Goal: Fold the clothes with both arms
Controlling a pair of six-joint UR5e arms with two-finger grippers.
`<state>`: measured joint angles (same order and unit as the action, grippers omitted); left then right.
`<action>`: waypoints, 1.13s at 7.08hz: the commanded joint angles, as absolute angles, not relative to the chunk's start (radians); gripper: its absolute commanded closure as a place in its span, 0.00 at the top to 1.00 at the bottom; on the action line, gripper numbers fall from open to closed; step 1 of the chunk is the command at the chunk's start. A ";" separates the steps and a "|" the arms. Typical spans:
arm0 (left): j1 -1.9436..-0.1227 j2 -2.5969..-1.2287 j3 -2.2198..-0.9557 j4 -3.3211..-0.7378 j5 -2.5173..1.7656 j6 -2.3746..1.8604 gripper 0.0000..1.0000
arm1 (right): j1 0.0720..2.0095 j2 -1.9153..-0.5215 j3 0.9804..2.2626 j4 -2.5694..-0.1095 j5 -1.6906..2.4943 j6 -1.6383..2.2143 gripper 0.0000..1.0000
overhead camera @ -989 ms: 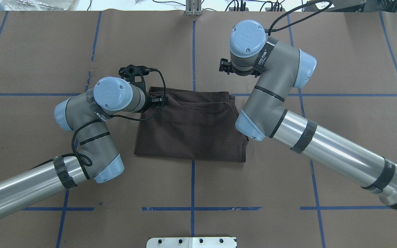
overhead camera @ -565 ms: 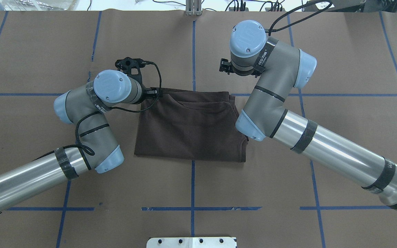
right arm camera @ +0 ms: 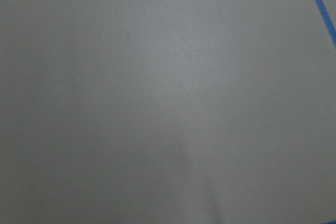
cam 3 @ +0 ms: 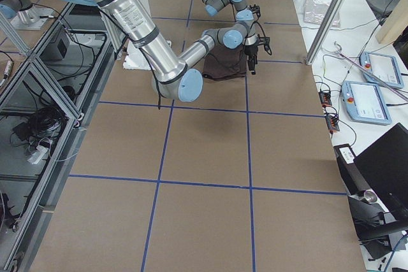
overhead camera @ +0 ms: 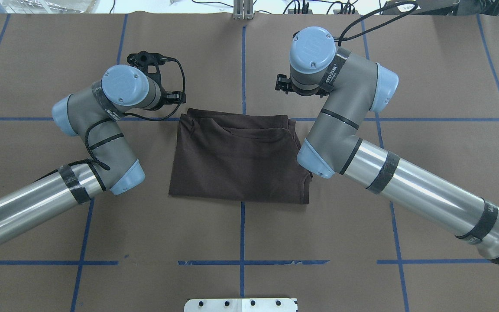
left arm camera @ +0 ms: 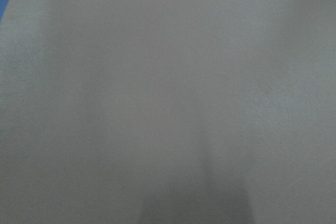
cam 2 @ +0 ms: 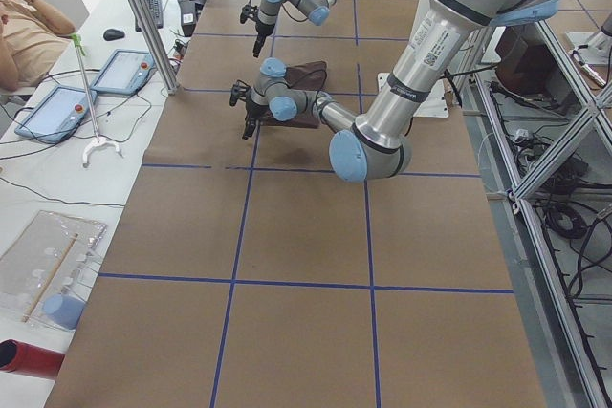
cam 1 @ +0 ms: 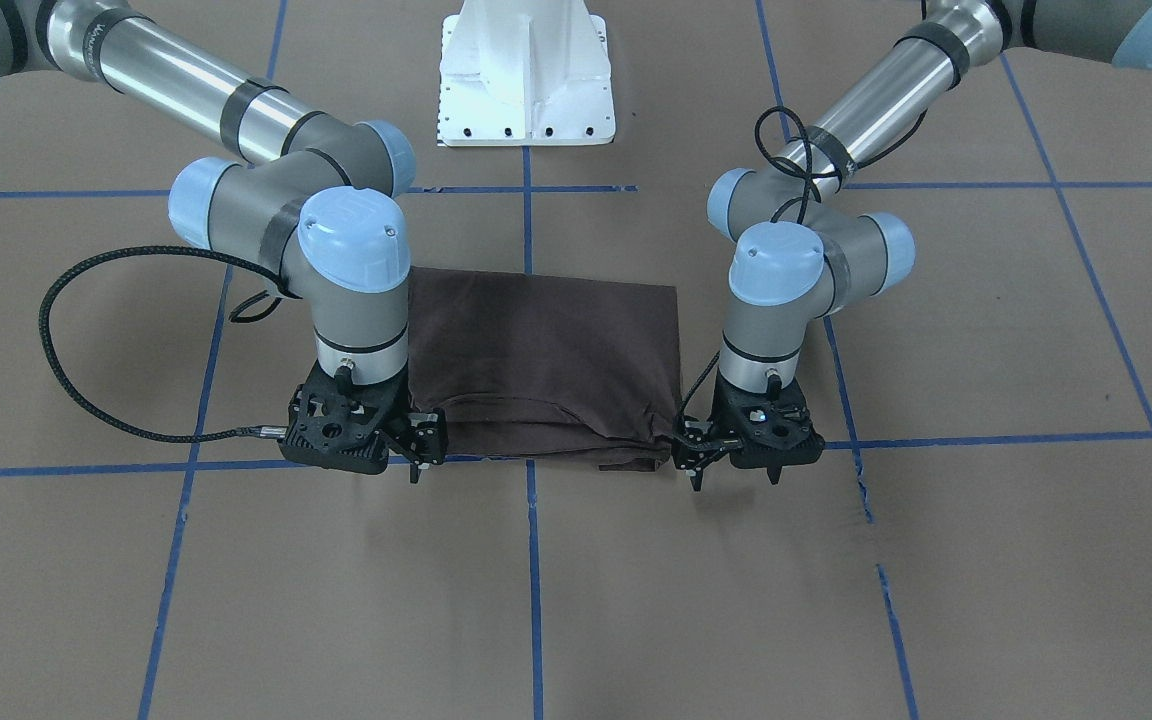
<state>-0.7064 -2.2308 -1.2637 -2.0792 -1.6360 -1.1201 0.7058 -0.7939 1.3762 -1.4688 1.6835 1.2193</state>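
The left end effector (cam 1: 736,478) hangs with its fingers apart and empty, just beside one corner of the folded dark brown T-shirt (cam 1: 546,350). The right end effector (cam 1: 408,462) sits low by the opposite corner, and its fingers are parted. The T-shirt lies flat on the brown table (cam 1: 536,600), between them.

Folded T-shirt (overhead camera: 238,160) lies flat on surface (overhead camera: 145,242), just beside left end effector (overhead camera: 176,99), near right end effector (overhead camera: 281,83); touching neither.
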 commanded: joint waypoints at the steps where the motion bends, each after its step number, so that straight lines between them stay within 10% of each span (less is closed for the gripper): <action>1: -0.733 -2.232 -1.293 -2.085 -1.719 -1.103 1.00 | 0.707 -0.796 1.391 -1.453 1.730 1.218 1.00; 8: -0.913 -1.838 -2.070 -1.622 -1.926 -0.673 1.00 | 1.047 -1.168 1.934 -1.854 2.084 0.586 1.00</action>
<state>-0.8328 -1.9297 -1.9761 -1.6784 -1.8733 -0.8175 0.9565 -1.0980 1.8487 -1.7426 2.0344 0.7502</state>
